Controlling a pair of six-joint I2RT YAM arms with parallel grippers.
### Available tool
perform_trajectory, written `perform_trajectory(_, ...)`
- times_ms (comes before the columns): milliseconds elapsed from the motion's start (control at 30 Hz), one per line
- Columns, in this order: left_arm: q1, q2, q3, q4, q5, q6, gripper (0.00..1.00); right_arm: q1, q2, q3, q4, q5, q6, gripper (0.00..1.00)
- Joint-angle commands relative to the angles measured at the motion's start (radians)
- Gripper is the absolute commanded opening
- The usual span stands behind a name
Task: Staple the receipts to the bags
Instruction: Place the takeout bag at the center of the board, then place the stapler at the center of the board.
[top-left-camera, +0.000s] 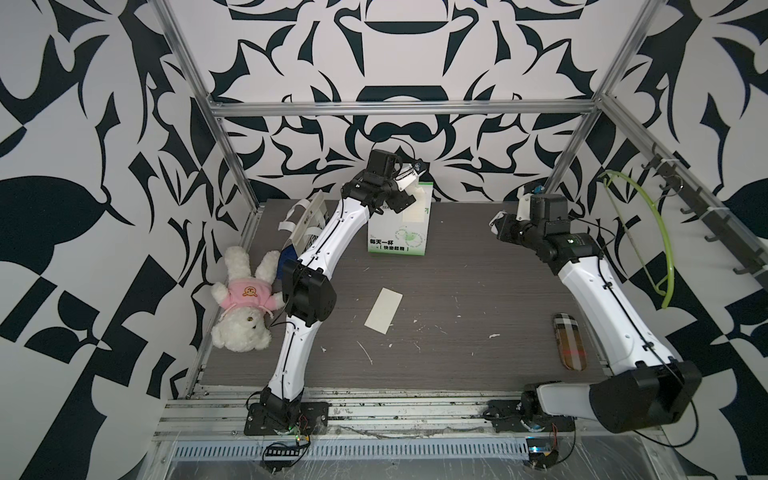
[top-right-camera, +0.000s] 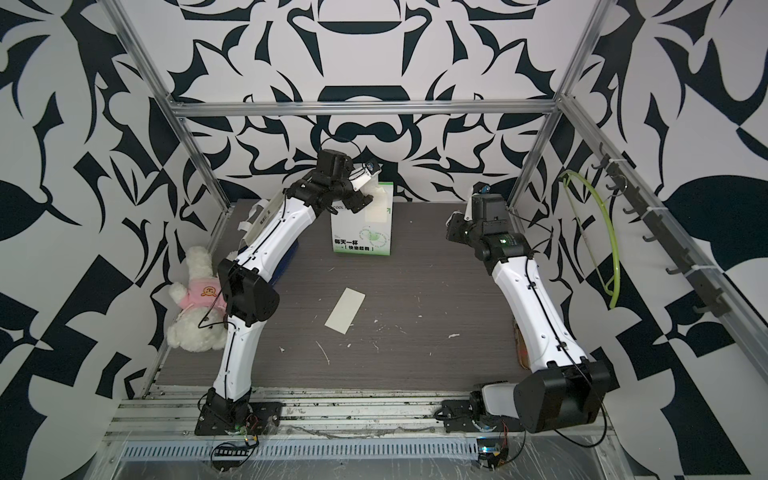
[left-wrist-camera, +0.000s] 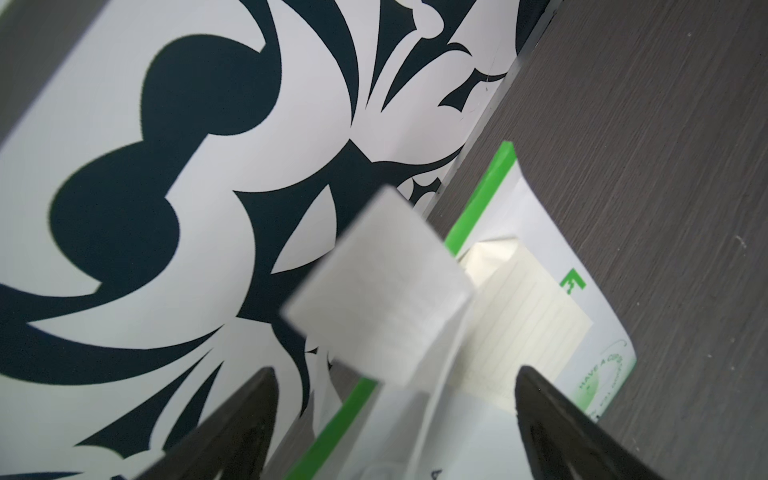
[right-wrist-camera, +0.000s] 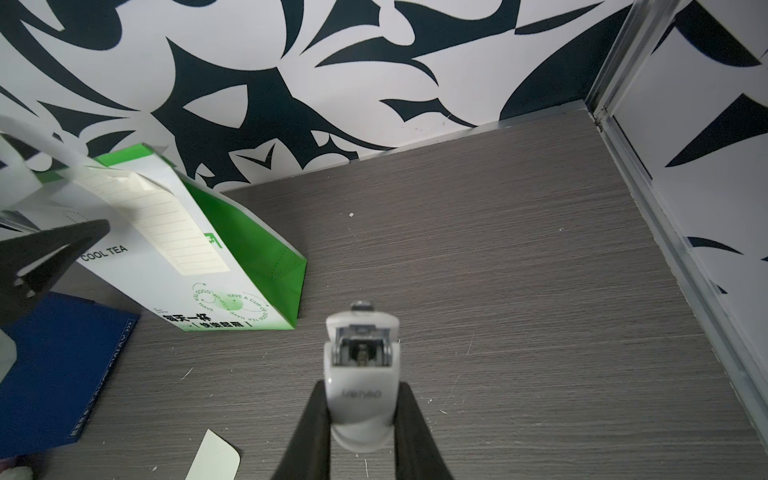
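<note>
Right wrist view gives the clearest look at the green bag (right-wrist-camera: 249, 266). It stands upright on the counter (right-wrist-camera: 498, 249) close to the patterned back wall. A cream receipt (right-wrist-camera: 166, 224) lies flat against the upper part of its white front, the slip's top corner creased at the bag's rim. The bag's inside cannot be seen. In both top views this bag sits in the upper centre of the frame. The navy bag (right-wrist-camera: 62, 365) is to its left, partly hidden behind the left arm and near the teddy bear (top-left-camera: 245, 307) at the counter's left edge. Its inside is hidden too. The second receipt (top-left-camera: 384, 310) lies loose and flat at the centre of the frame, apart from both bags.

The left arm bends at the elbow beside the bear and reaches up-frame to the green bag's top. The left gripper (left-wrist-camera: 395, 372) has its jaws spread wide, with the bag's white handle (left-wrist-camera: 382, 291) between them, unclamped. The right arm rises from the lower right, its wrist turned toward the green bag and well apart from it. The right gripper (right-wrist-camera: 359, 415) is closed around the white stapler (right-wrist-camera: 359, 361).
</note>
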Motion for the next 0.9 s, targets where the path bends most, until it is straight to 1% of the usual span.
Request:
perform_trajectory(0, 0.002, -0.099, -0.044, 0.043, 0.008, -0.017, 0.92, -0.007, -0.009, 0.012, 0.045, -0.03, 0.016, 0.09)
perform_trajectory(300, 0.004, -0.168, -0.117, 0.041, -0.006, -0.024, 0.93, -0.008, -0.007, 0.004, 0.059, -0.059, 0.031, 0.09)
perform_trajectory(467, 0.003, -0.205, -0.159, 0.035, 0.012, -0.03, 0.93, -0.01, -0.008, -0.003, 0.058, -0.064, 0.03, 0.08)
perform_trajectory(567, 0.003, -0.244, -0.209, 0.014, 0.018, -0.034, 0.93, -0.013, -0.006, -0.009, 0.062, -0.076, 0.035, 0.08)
perform_trajectory(667, 0.003, -0.307, -0.254, -0.071, 0.048, -0.033, 0.92, -0.015, -0.003, -0.019, 0.069, -0.086, 0.036, 0.08)
perform_trajectory(733, 0.003, -0.37, -0.315, -0.121, 0.065, -0.046, 0.92, -0.017, -0.002, -0.027, 0.073, -0.092, 0.037, 0.08)
perform_trajectory(800, 0.003, -0.446, -0.403, -0.118, 0.057, -0.078, 0.92, -0.02, 0.0, -0.035, 0.08, -0.101, 0.037, 0.08)
perform_trajectory(867, 0.004, -0.526, -0.495, -0.091, 0.02, -0.123, 0.92, -0.02, 0.006, -0.038, 0.089, -0.115, 0.039, 0.08)
